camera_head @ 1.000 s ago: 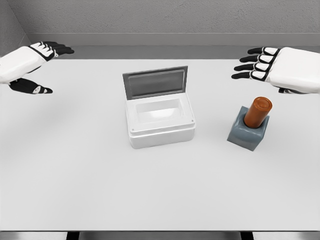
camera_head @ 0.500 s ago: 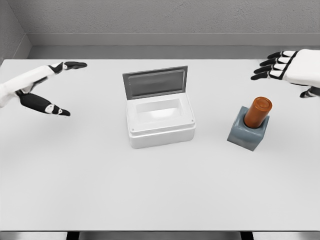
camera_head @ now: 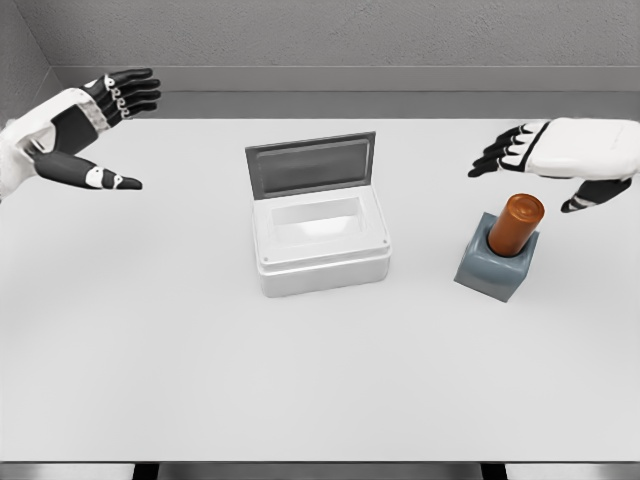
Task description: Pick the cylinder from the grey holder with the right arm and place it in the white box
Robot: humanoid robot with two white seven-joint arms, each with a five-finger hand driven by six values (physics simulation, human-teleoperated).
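Moved back in from the right edge since half a second ago, now hovering at right of frame just above and behind the orange-brown cylinder (camera_head: 515, 224): white five-finger right hand (camera_head: 560, 150), fingers spread, thumb dropped below the palm, holding nothing and not touching the cylinder. Sits upright, slightly tilted, in the square grey holder (camera_head: 492, 268) at right of centre, top half standing clear above it. Reads as an approach to the grasp, nothing picked yet; probably needs a further drop and a wrap of fingers and thumb around the exposed upper part, then a lift out along the cylinder's lean to avoid dragging the holder. Waits at centre of frame, well apart from the holder: white rectangular box (camera_head: 320, 243), grey hinged lid (camera_head: 311, 165) propped up at the back, cavity open. Raised at upper left, far from everything: left hand (camera_head: 85, 130), fingers parted and holding nothing, shifted upward slightly. Underneath all: plain white tabletop (camera_head: 320, 380).
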